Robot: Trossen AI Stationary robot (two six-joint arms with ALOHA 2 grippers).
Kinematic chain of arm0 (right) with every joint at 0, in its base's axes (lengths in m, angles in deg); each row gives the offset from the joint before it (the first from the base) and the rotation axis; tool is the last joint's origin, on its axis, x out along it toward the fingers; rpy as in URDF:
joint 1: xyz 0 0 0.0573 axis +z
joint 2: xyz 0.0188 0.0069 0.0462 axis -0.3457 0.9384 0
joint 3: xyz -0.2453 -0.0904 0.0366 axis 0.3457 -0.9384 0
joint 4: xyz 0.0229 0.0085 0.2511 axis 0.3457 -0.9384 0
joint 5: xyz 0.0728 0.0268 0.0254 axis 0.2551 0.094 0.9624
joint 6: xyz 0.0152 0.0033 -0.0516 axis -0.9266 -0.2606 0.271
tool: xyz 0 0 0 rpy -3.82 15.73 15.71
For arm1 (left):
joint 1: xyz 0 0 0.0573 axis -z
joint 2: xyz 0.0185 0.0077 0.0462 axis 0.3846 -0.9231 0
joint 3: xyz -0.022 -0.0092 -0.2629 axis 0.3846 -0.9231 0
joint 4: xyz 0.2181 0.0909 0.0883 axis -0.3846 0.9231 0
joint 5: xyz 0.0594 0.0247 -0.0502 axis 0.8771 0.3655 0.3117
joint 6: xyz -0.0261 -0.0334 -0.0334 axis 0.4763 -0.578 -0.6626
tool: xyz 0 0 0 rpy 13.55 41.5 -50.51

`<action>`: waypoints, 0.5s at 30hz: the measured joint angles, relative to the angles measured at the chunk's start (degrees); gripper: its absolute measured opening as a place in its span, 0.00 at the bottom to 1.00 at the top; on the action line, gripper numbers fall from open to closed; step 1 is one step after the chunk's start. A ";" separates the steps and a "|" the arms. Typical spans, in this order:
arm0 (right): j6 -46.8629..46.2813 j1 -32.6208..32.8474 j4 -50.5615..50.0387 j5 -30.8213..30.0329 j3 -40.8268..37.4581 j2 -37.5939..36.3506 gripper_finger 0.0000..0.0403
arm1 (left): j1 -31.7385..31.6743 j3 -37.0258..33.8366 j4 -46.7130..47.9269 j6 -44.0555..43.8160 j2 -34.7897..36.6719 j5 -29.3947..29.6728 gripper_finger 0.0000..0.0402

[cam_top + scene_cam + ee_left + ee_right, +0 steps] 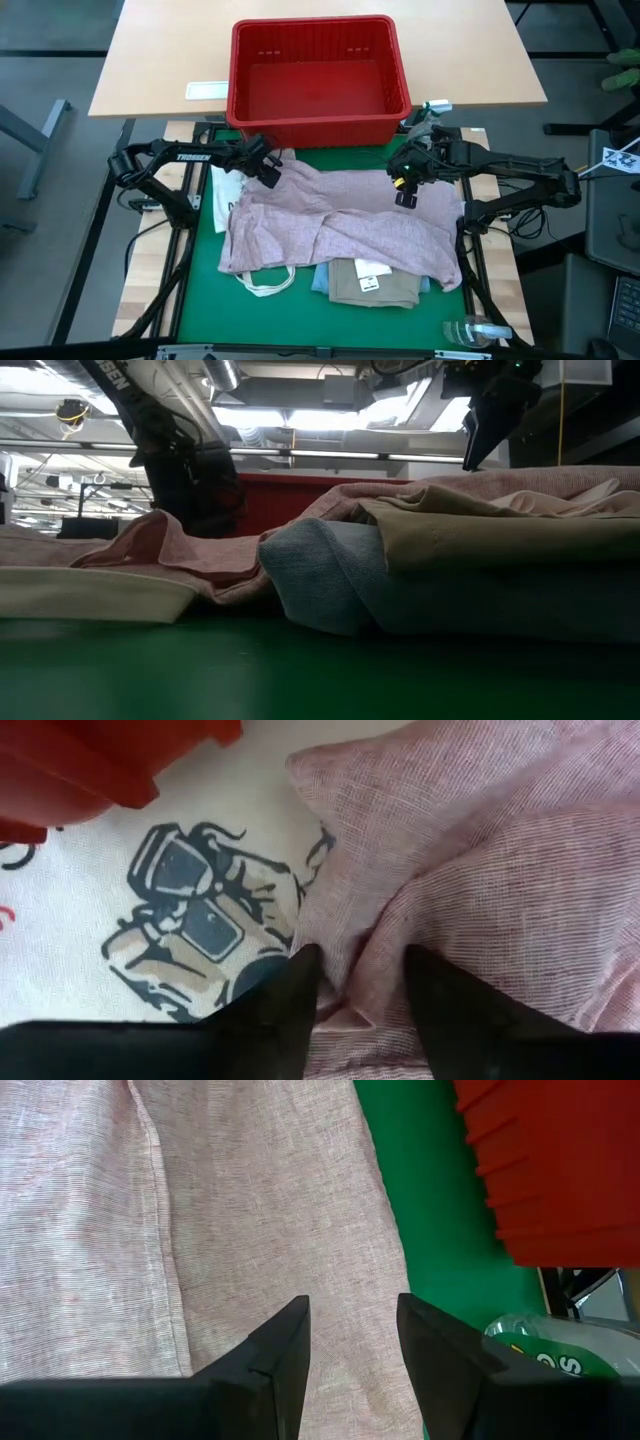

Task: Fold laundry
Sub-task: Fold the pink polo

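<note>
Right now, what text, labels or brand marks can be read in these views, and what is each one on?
"TROSSEN": white letters on the left arm, high view.
About "SOS": white letters on the green label of a clear plastic item, right wrist view; the rest is cut off.
White tag on the tan garment: print too small to read.
White card on the wooden table: unreadable.

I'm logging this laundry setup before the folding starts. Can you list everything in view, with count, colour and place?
shirt: one, pale pink, spread across the green mat, over the other clothes
jeans: one, light blue, under the shirt at the near edge
khaki piece: one, tan, on the jeans, white tag showing
printed cloth: one, white with a dark drawing, beside the shirt under the left arm
basket: one, red, behind the mat
left gripper: open, at the shirt's back left corner
right gripper: open, above the shirt's back right part
</note>
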 joint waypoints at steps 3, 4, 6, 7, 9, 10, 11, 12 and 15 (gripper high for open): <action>0.00 0.00 0.00 -0.02 0.00 0.00 0.37 | 0.16 0.80 -0.07 0.23 0.00 -0.14 0.25; 0.00 0.00 -0.04 -0.02 0.00 0.00 0.37 | 0.18 1.24 -0.13 0.62 0.03 -0.16 0.20; 0.00 0.00 -0.59 -0.02 0.00 0.00 0.37 | 0.19 2.06 -0.13 1.40 0.32 -0.17 0.08; 0.00 0.00 -1.18 -0.13 0.00 0.00 0.37 | 0.30 2.54 -0.10 1.36 0.51 -0.16 0.04; -0.04 0.00 -2.55 -1.04 0.00 0.04 0.37 | 0.65 3.78 -0.15 1.37 0.57 -0.16 0.02; -0.03 0.00 -3.36 -1.88 0.00 0.08 0.37 | 0.98 4.48 0.23 1.63 0.57 -0.45 0.02; -0.16 0.00 -3.98 -2.75 0.00 0.13 0.37 | 1.33 5.22 0.67 2.10 0.57 -1.10 0.02; -0.43 0.00 -4.42 -3.74 0.00 0.13 0.37 | 1.81 5.96 0.87 2.67 0.57 -1.62 0.02; -1.92 -0.11 -5.11 -4.96 0.00 0.13 0.37 | 3.60 7.63 1.32 3.08 0.59 -2.28 0.01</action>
